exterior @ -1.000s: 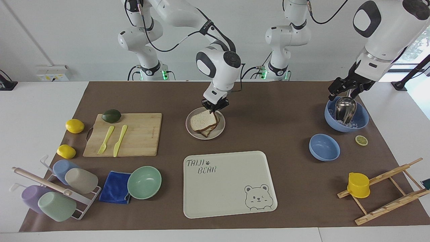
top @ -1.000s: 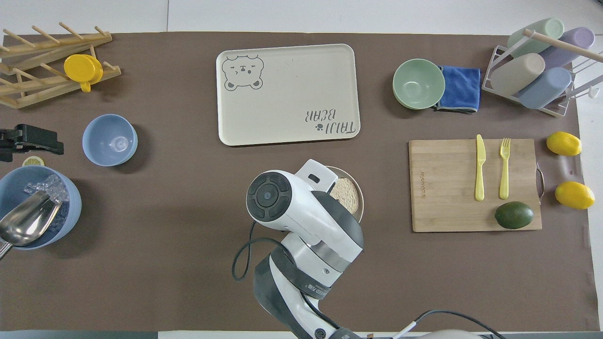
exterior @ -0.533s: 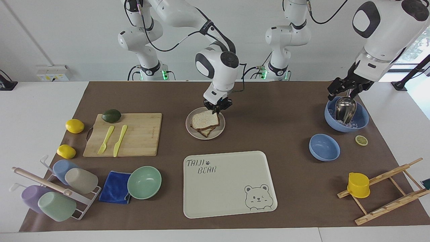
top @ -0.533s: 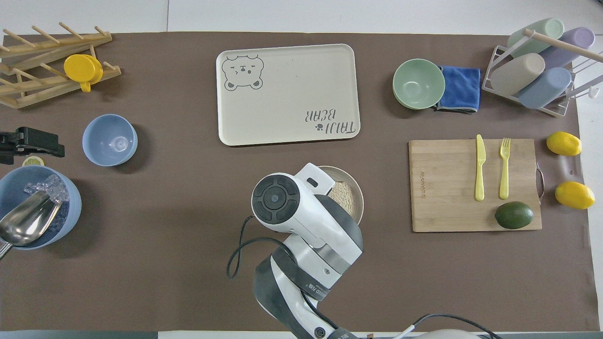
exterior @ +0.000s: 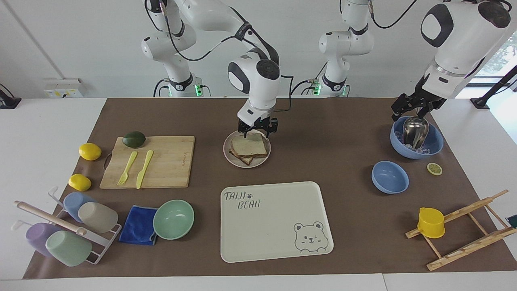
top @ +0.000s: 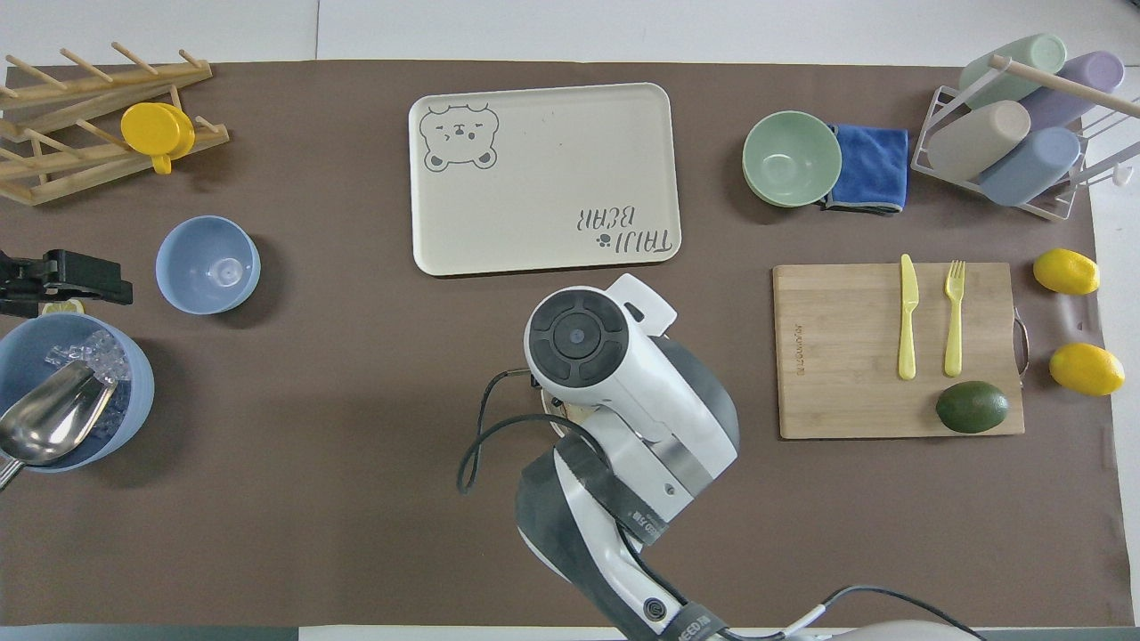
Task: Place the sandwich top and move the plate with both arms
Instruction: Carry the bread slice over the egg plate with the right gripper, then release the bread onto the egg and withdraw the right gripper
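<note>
The sandwich top [exterior: 249, 144], a pale slice with a brown crust, lies flat on another slice on the small round plate [exterior: 233, 159]. My right gripper [exterior: 257, 128] hangs over the plate. It is open, its fingertips [exterior: 242, 129] spread a little narrower than the slice, and holds nothing. In the overhead view the right arm's wrist [top: 579, 336] hides the plate and the bread. My left gripper [exterior: 408, 108] waits, open, over the big blue bowl [exterior: 434, 147] of ice with a metal scoop [exterior: 415, 130]; it also shows as the left gripper [top: 62, 278] in the overhead view.
The cream bear tray [exterior: 278, 220] lies farther from the robots than the plate. A cutting board [exterior: 169, 161] with fork, knife and avocado, lemons, a mint bowl [exterior: 173, 219], blue cloth and cup rack fill the right arm's end. A small blue bowl [exterior: 389, 177] and wooden rack [exterior: 464, 230] sit at the other.
My right gripper has opened and let go of the sandwich top, which now lies flat on the stack. The gripper shifted slightly away from the robots. The left arm barely moved.
</note>
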You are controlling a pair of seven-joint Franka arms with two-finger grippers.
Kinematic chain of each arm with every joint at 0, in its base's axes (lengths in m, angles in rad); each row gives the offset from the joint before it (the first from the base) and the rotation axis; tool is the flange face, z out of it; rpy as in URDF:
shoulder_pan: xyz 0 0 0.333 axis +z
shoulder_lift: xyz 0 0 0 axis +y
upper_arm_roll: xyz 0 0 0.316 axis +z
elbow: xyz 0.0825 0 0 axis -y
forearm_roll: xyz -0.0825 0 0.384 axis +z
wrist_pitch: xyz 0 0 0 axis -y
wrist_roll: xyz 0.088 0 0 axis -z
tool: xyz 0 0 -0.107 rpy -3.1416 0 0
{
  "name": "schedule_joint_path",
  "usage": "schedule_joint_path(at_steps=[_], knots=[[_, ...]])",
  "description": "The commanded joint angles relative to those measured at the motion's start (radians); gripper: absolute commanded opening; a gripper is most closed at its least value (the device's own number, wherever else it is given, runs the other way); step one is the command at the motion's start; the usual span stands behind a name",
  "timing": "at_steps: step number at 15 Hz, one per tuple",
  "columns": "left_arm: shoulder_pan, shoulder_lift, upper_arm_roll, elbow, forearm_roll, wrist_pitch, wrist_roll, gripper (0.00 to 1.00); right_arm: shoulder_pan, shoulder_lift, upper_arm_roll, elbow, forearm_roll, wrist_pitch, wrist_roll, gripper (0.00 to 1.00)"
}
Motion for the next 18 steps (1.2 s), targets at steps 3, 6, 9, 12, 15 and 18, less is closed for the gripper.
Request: schedule_joint_path(at_steps=[3, 6, 9, 12, 15, 18], knots=[[-0.036, -0.042, -0.012, -0.108, -0.073, 0.092, -0.056, 1.00, -0.217, -0.127, 0.009, 0.009, 0.028, -0.159, -0.284, 1.00], [-0.114, -0.053, -0.012, -0.182, -0.112, 0.178, -0.135, 1.00, -0.392, -0.192, 0.007, 0.016, 0.058, -0.207, -0.310, 1.00], [-0.214, -0.052, -0.012, -0.243, -0.142, 0.262, -0.206, 1.00, -0.523, -0.256, 0.003, 0.022, 0.095, -0.294, -0.478, 1.00], [-0.320, -0.046, -0.012, -0.323, -0.179, 0.377, -0.280, 1.00, -0.561, -0.319, -0.032, 0.028, 0.095, -0.380, -0.549, 1.00], [-0.412, -0.009, -0.015, -0.392, -0.182, 0.489, -0.304, 1.00, -0.561, -0.325, -0.048, 0.020, 0.095, -0.379, -0.549, 1.00], [-0.495, 0.029, -0.012, -0.455, -0.243, 0.597, -0.326, 1.00, -0.546, -0.315, -0.043, 0.046, 0.077, -0.380, -0.563, 1.00]])
